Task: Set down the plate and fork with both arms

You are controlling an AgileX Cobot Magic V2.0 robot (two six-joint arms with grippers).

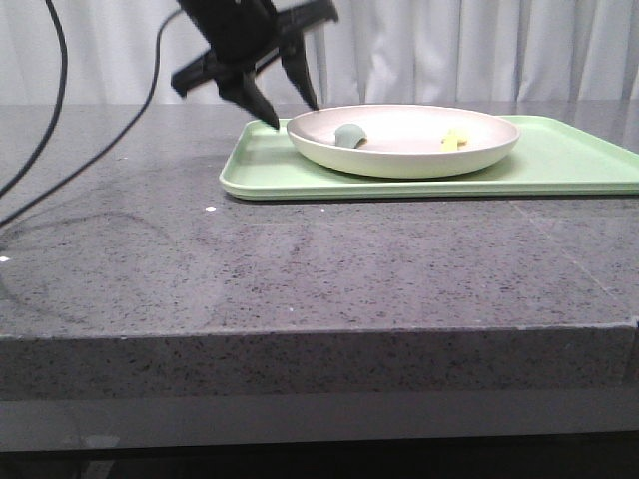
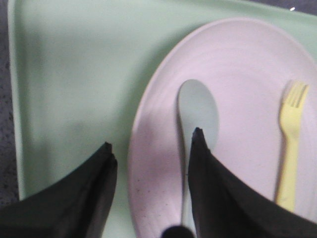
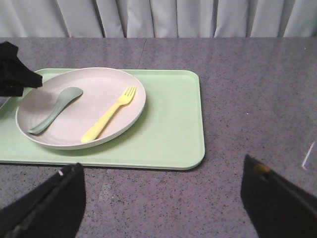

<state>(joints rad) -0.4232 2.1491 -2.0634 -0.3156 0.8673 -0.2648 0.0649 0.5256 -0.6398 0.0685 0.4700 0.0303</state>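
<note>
The cream-white plate (image 1: 419,150) lies on the light green tray (image 1: 559,165); it also shows in the left wrist view (image 2: 247,89) and the right wrist view (image 3: 114,84). The pale yellow fork (image 3: 110,114) lies inside it, as does a sage-green spoon (image 3: 54,109); both show in the left wrist view, fork (image 2: 291,144) and spoon (image 2: 198,106). My left gripper (image 1: 293,108) is open, its fingers straddling the plate's left rim (image 2: 151,144). My right gripper (image 3: 163,198) is open and empty above bare table, in front of the tray's right part.
The tray (image 3: 168,124) sits at the back of the grey stone table (image 1: 300,269). White curtains hang behind. Black cables (image 1: 60,90) trail at the far left.
</note>
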